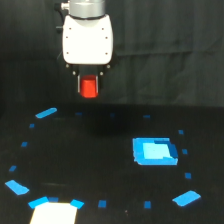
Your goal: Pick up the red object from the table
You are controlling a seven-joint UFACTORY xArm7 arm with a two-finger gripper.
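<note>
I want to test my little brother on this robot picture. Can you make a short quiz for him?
1. True or false: the red object is lying on the table.
2. What holds the red object? A) the gripper B) the blue patch C) nothing
3. Fill in: the white patch sits at the picture's ____ edge.

Key: 1 false, it is held up in the air. 2 A. 3 bottom.

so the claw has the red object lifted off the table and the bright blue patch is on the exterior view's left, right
Not quite. The claw does hold the red object lifted clear of the table, but the bright blue patch lies on the exterior view's right, not its left. The exterior view shows this.
</note>
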